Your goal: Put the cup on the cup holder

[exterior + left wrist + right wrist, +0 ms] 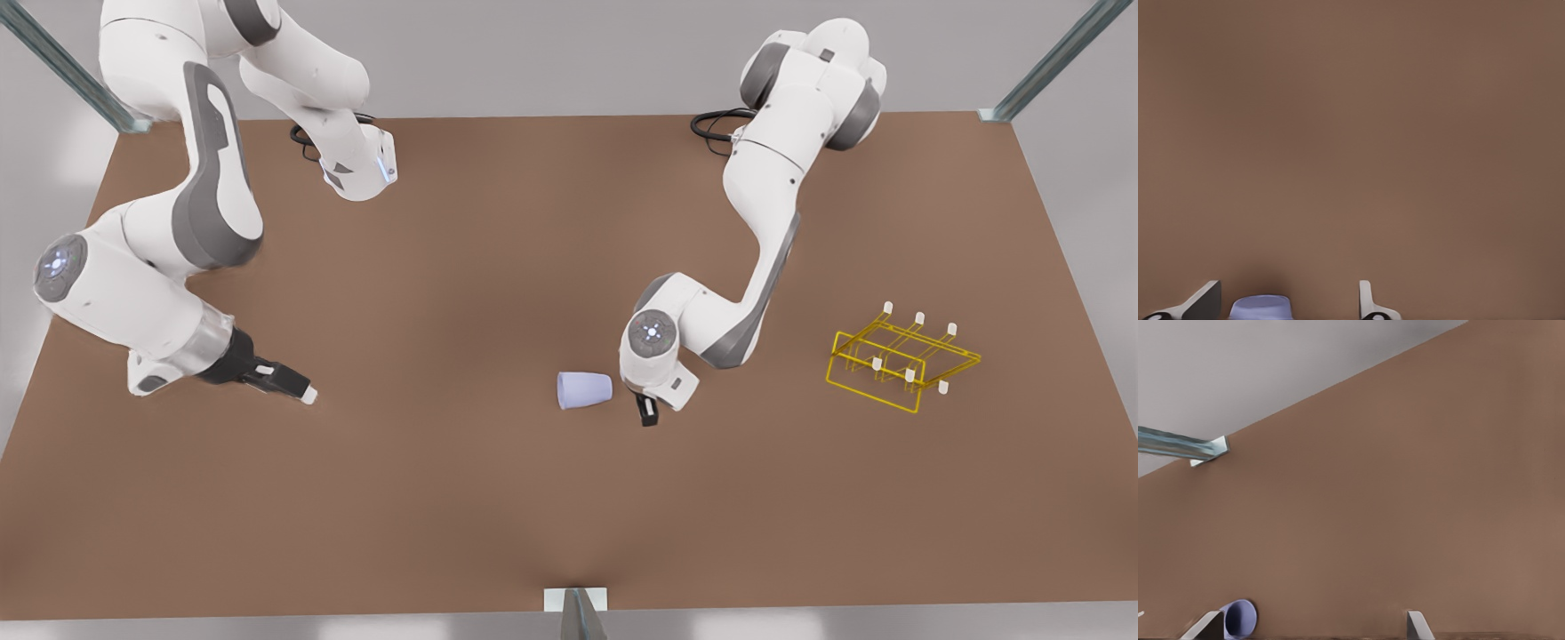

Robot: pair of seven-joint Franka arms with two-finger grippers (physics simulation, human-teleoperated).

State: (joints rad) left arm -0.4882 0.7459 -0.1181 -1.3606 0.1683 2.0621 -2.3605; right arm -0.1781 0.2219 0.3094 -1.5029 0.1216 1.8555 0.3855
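On the front view's left, the right end effector (300,389) hangs high over the brown tabletop (444,267). Its fingers are spread wide, it holds nothing, and it waits well away from the work. Toward the middle, the lavender-blue cup (584,390) lies on its side with its mouth facing that arm. Just beside it, at its 3 o'clock, the left end effector (647,413) is down near the tabletop. Its fingers are parted wider than the cup and not yet closed on it. Farther off at 3 o'clock stands the yellow wire cup holder (900,363), its pegs bare. By my reckoning the job has barely begun: the grasp, the carry and the hanging all remain.
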